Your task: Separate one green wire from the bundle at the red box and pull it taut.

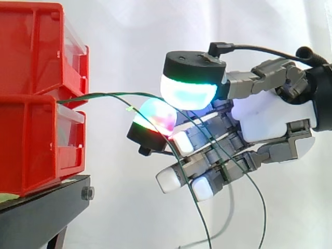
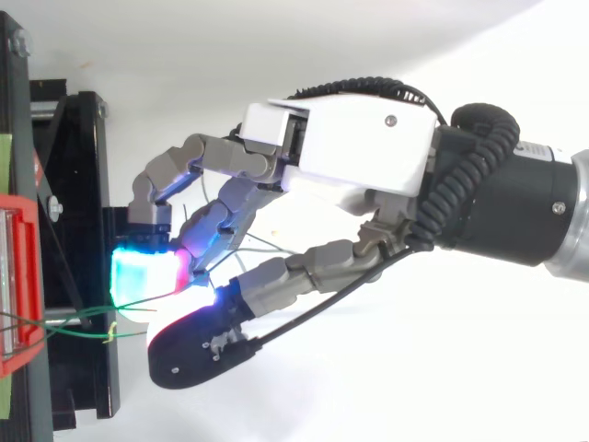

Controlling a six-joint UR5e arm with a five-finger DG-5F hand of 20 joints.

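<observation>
Thin green wires (image 1: pixel 98 95) come out from between the two stacked red bins (image 1: pixel 31 62) and run right towards my hand (image 1: pixel 275 116). Its fingers are curled. A cyan-green glowing pad (image 1: pixel 189 91) sits above a red-green glowing pad (image 1: pixel 155 116), and a wire passes between them, pinched there. Past the pads two strands hang slack, dropping beneath the hand. From above, the hand (image 2: pixel 368 147) reaches left, its glowing pads meeting just right of the stand, and the green wires (image 2: pixel 74 318) cross from the red bin (image 2: pixel 18 276) to them.
The bins rest on a black stand (image 1: pixel 46 207) at the left. A white curtain is behind. One wire carries a small pale mark (image 1: pixel 129 109) close to the pads.
</observation>
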